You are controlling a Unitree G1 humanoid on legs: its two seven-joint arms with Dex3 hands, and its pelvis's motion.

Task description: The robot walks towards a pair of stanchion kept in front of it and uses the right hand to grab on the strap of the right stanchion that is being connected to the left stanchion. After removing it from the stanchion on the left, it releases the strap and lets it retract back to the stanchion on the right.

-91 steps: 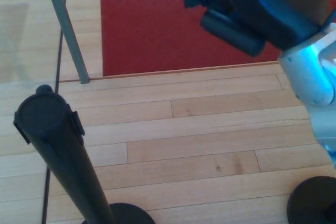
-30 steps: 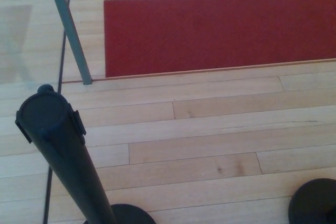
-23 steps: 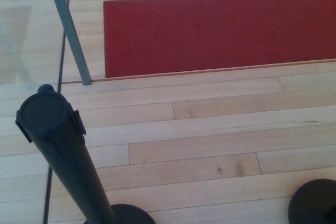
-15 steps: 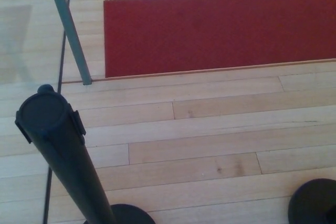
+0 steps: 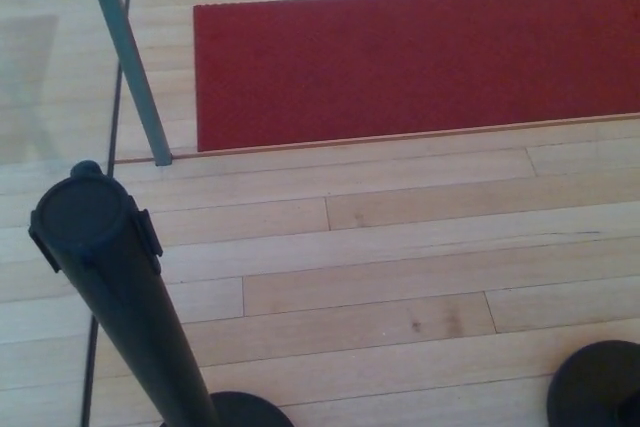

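Note:
The left stanchion (image 5: 120, 287) is a black post with a round cap, rising toward me at the lower left of the head view, its round base at the bottom edge. No strap hangs from its cap. Only the black round base of the right stanchion (image 5: 598, 387) shows at the lower right corner; its post and the strap are out of view. Neither of my hands shows.
A red carpet (image 5: 410, 57) lies on the wooden floor ahead. A grey metal post (image 5: 128, 57) slants up at the upper left beside a glass panel (image 5: 45, 57).
Three seconds ago my right hand and forearm filled the upper right; they have left the view. Since then the picture has shifted only slightly.

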